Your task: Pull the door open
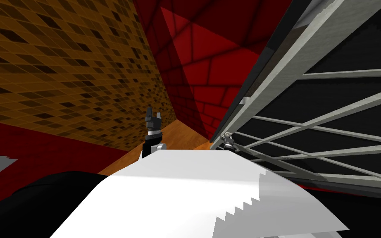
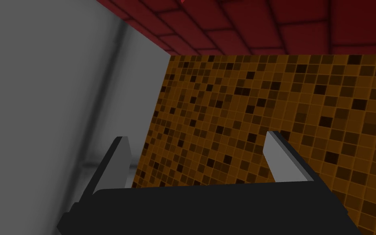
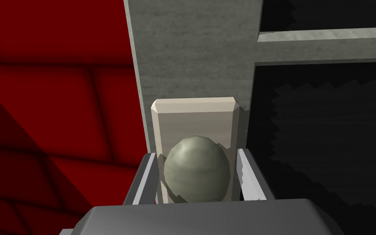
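Observation:
The door (image 1: 276,70) has a grey frame with thin cross bars and black panes, and it slants along my right side. Its round grey-green knob (image 3: 197,175) sits on a pale backplate (image 3: 193,116) on the door's grey stile (image 3: 195,53). My right gripper (image 3: 196,154) has a finger at each side of the knob, closer together than when open, shut on it. The head view shows that same gripper (image 1: 228,140) small at the door's edge. My left gripper (image 1: 152,117) is held up ahead of my chest, open and holding nothing (image 2: 195,136).
A red brick wall (image 1: 210,70) stands ahead, just left of the door's edge. A brown mosaic-tiled wall (image 1: 61,70) runs along my left. A narrow strip of wooden floor (image 1: 177,138) lies between them. Next to the left gripper is a flat grey surface (image 2: 52,102).

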You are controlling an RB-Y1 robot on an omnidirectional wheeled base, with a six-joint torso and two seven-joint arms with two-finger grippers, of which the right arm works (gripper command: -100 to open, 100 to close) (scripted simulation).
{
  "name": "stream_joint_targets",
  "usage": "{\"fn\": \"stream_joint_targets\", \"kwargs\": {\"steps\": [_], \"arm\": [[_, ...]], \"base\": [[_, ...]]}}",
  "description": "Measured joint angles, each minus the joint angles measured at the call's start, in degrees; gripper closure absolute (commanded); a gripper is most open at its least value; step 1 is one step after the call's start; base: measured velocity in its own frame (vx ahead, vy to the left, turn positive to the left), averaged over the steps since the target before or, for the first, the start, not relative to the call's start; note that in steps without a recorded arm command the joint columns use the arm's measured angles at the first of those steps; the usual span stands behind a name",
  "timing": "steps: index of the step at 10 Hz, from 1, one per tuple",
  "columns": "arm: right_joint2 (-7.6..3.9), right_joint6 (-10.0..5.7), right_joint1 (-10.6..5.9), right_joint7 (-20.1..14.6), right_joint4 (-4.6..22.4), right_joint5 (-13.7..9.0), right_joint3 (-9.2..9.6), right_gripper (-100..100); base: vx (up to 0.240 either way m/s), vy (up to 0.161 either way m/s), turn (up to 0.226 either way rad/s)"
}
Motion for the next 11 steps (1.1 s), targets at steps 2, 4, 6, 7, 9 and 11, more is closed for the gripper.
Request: {"fn": "stream_joint_targets", "kwargs": {"steps": [2,4,6,7,9,11], "arm": [[0.05,0.12,-0.02,0.1,0.1,0.0,0.05,100],[0.12,0.21,0.03,0.1,0.1,0.1,0.11,100],[-0.21,0.05,-0.19,-0.3,0.1,0.3,0.51,100],[-0.54,-0.12,-0.33,-1.0,0.2,0.7,1.17,100],[-0.79,0.81,0.8,-1.7,-1.7,1.3,2.6,100],[-1.44,0.94,1.06,-3.3,-2.1,2.3,4.36,100]], "base": [[-0.019,0.004,0.005],[0.0,0.0,0.0],[-0.204,-0.005,0.075],[-0.236,-0.022,0.083],[-0.219,-0.004,0.07],[-0.264,0.004,0.078]]}}
